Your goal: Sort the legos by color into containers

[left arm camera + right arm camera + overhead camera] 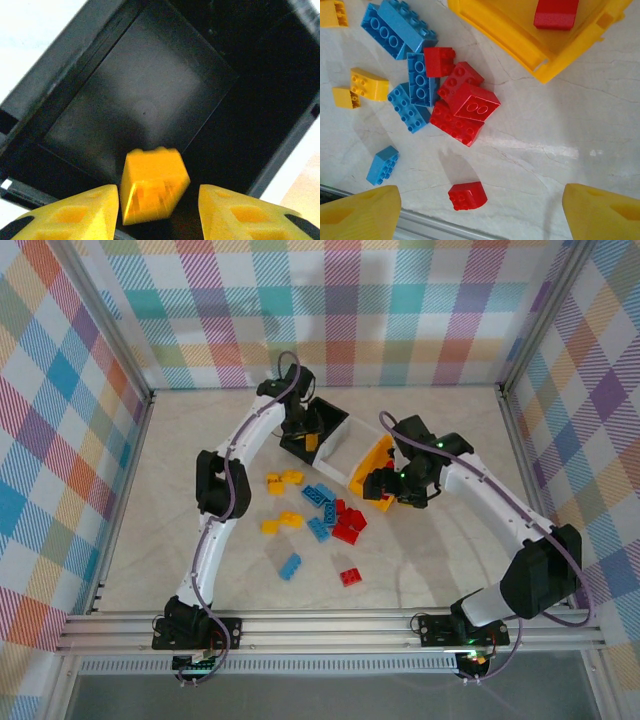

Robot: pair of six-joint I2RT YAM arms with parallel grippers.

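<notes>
Yellow brick (152,182) sits right between my left gripper (159,194) fingertips, over the floor of the black bin (145,95). I see a sliver of gap on each side of it, so the jaws are parted slightly wider than the brick and nothing is clamped. I judge it is dropping in.

On the overhead view that puts the left gripper (308,440) at upper centre, above the black bin (322,418), with the white bin (352,445) and yellow bin (372,468) running down to the right.

The right gripper (478,197) hangs wide open with nothing in it, fingertips at the bottom corners of its wrist view. One red brick (556,12) lies inside the yellow bin (520,47) at the top of that view.

So it's early days, by my reckoning. Still loose on the table (560,150): the red pile (465,105) mid-frame, a lone red brick (467,195) at the bottom, blue bricks (400,27) at upper left, a lone blue brick (383,165) at lower left, and yellow bricks (367,84) along the left edge. The white bin is empty.
</notes>
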